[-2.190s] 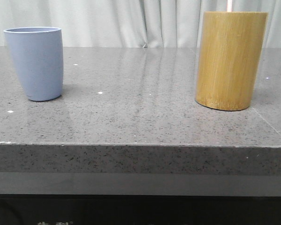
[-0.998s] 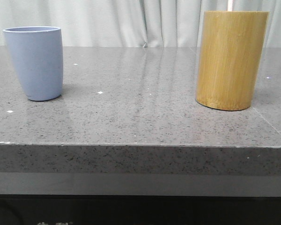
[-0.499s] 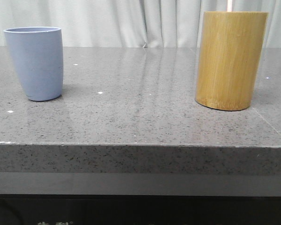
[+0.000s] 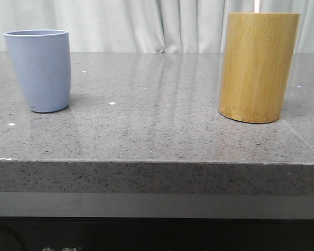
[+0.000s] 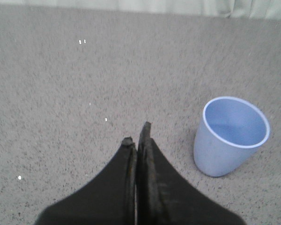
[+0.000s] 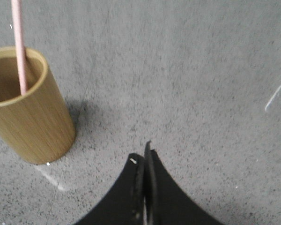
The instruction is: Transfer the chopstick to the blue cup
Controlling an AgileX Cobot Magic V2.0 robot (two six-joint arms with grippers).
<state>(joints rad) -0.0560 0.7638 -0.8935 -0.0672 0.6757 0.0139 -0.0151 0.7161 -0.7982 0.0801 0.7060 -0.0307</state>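
The transfer has yet to begin. The chopstick, a thin, straight, salmon-pink stick, stands inside the bamboo cylinder at the right of the grey speckled stone table; from the front, just its tip pokes above the cylinder's rim. The right wrist view shows it leaning against the inner wall and rising well clear of the opening, leaving plenty of exposed length to grip.

The blue cup, a matte periwinkle tumbler tapering toward its base, sits upright at the left of the table, well apart from the cylinder. Seen from above in the left wrist view, the cup is empty, its mouth open and unobstructed.

Neither arm holds anything. The left tool hovers above bare table near the cup, its fingers pressed together with nothing between them. The right tool hangs over the table beside the cylinder, likewise closed tight on nothing.

Everything remains to be done, by this reading: opening a tool, gripping the stick above the rim, lifting it out, carrying it across and lowering it into the cup.
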